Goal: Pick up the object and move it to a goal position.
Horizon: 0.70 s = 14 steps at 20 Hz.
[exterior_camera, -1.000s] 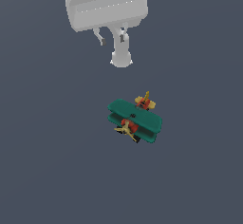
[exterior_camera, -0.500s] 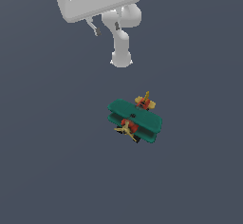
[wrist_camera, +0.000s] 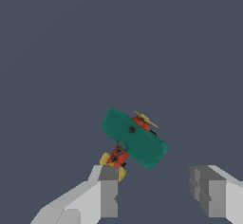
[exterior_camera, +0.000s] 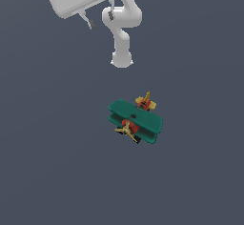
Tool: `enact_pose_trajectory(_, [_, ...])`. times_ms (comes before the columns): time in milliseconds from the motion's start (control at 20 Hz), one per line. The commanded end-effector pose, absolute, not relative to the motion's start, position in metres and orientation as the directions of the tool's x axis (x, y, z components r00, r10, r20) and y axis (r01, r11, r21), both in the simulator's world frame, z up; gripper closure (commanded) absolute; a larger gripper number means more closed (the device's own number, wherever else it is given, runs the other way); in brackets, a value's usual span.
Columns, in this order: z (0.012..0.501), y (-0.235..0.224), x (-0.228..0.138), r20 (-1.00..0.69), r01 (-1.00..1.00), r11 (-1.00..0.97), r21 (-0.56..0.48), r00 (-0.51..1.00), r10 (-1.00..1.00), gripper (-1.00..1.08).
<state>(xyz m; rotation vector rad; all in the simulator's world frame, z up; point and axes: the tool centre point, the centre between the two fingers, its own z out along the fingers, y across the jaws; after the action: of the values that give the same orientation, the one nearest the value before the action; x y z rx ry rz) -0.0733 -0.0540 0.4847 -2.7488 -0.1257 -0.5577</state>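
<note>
- The toy biplane (exterior_camera: 136,120) sits on the plain dark grey-blue floor (exterior_camera: 200,171), a bit right of centre in the exterior view and just below the middle of the picture.
- Two teal-green wings stacked one over the other, and they're the biggest part of it by far. From the wrist view the top wing (wrist_camera: 134,138) reads as a rounded teal slab with a small dark dot near its middle.
- Red body and nose, with a yellow-tan propeller (exterior_camera: 126,130) at the front pointing toward the exterior view's lower left. Tail (exterior_camera: 146,100) is yellow-tan too, poking out on the far side of the wings.
- Little black bits under the nose look like wheels, but they're too small to say much.
- It looks upright, resting on the floor, nothing touching it.
- The arm (exterior_camera: 120,33) hangs in from the top of the exterior view, well apart from the plane.
- The gripper (wrist_camera: 159,194) is spread wide, nothing between the fingers. In the wrist view one finger (wrist_camera: 108,192) overlaps the plane's tail end; the other is off to the side over bare floor.
</note>
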Motion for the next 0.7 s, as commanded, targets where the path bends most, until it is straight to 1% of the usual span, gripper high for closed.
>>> enact_pose_trajectory(0, [0.488,-0.058,-0.074,0.408,0.163,-0.932,-0.324,0.913,0.018,-0.20])
enact_pose_trajectory(650, [0.497,-0.081,-0.077,0.473,0.228,-0.873,-0.431,0.881,-0.004,-0.20])
